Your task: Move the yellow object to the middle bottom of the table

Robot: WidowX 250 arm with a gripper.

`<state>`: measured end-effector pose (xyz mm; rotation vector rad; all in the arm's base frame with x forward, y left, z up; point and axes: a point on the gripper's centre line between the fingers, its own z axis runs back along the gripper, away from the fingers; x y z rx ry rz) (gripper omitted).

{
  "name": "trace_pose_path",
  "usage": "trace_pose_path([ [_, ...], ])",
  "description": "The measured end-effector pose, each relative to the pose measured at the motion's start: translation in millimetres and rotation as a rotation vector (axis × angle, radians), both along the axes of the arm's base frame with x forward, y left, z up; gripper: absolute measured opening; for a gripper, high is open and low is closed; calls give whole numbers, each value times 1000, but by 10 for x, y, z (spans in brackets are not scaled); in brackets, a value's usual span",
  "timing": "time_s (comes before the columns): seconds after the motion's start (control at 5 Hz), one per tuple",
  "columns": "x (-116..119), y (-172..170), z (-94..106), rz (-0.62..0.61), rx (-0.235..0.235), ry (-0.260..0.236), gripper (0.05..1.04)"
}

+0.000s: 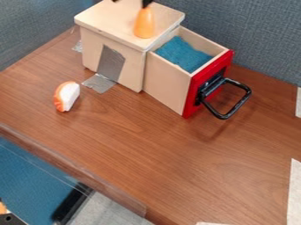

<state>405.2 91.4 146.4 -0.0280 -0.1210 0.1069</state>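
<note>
And there it was, a brown wood-grained table [159,149] running right across the view, with blue-grey fabric panels [258,35] rising behind it from eleven o'clock round to two! Past the table's edge, at eight o'clock, lay a blue surface [29,171] on a lower level. White strips [295,193] marked the tabletop at three, four and five o'clock.

Up at eleven stood the pale wooden box [91,48], silver tape [110,63] on its side and on the wood below. Its drawer [167,83] stood pulled out towards one o'clock, blue cloth [182,55] inside, red front, black handle [239,105] pointing to three. Over between nine and ten, an orange-and-white toy piece [67,96] lay on the bare wood.

Now the main event, at twelve! The yellow object [144,23], more orange to my eye, stood upright on the box lid, narrow end up. Right above came the black gripper [131,1], fingers parted, nothing gripped between them that I could see. One fingertip overlapped the object's narrow top; whether they touched, I couldn't tell.
</note>
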Motion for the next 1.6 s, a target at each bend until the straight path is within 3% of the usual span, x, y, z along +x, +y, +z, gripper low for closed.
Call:
trace_pose_path([
  [0.2, -12, -243, -159, -29, -5, 27, 1001],
  [0.8, 74, -358, -322, -21, 42, 53, 1000],
  [1.0, 79, -357, -341, -22, 46, 56, 940],
  [1.2, 75, -346, -367, -26, 54, 55, 670],
  [1.6, -93, -414, -380, -67, 50, 62, 622],
])
